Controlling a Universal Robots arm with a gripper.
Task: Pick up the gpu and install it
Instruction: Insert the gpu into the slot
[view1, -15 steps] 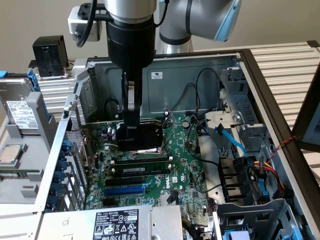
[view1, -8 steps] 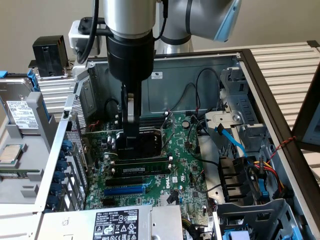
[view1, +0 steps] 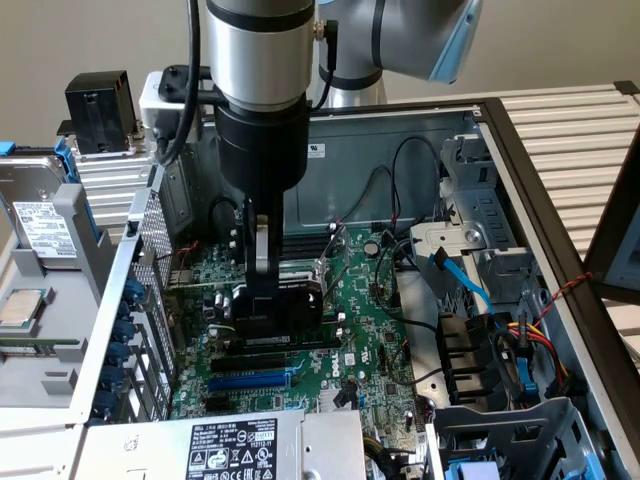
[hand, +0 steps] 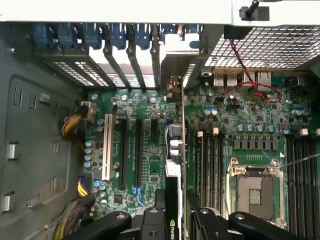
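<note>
The gpu (view1: 300, 300), a short card with a black cooler shroud, stands on edge low over the green motherboard (view1: 370, 330) inside the open computer case. My gripper (view1: 262, 312) reaches straight down into the case and is shut on it. In the wrist view the gpu (hand: 173, 185) shows edge-on between my gripper's (hand: 176, 222) black fingers (hand: 150, 220). It lies along an expansion slot, and its silver bracket end (hand: 172, 85) reaches the case's rear slot openings. Whether its lower edge sits fully in the slot is hidden.
Free black slots (hand: 137, 150) and a white slot (hand: 107, 150) lie beside the card, an empty CPU socket (hand: 255, 187) and memory slots (hand: 305, 185) on the other side. A labelled power supply (view1: 235, 445), a drive cage with cables (view1: 480, 350) and a hard drive (view1: 40, 230) outside surround the board.
</note>
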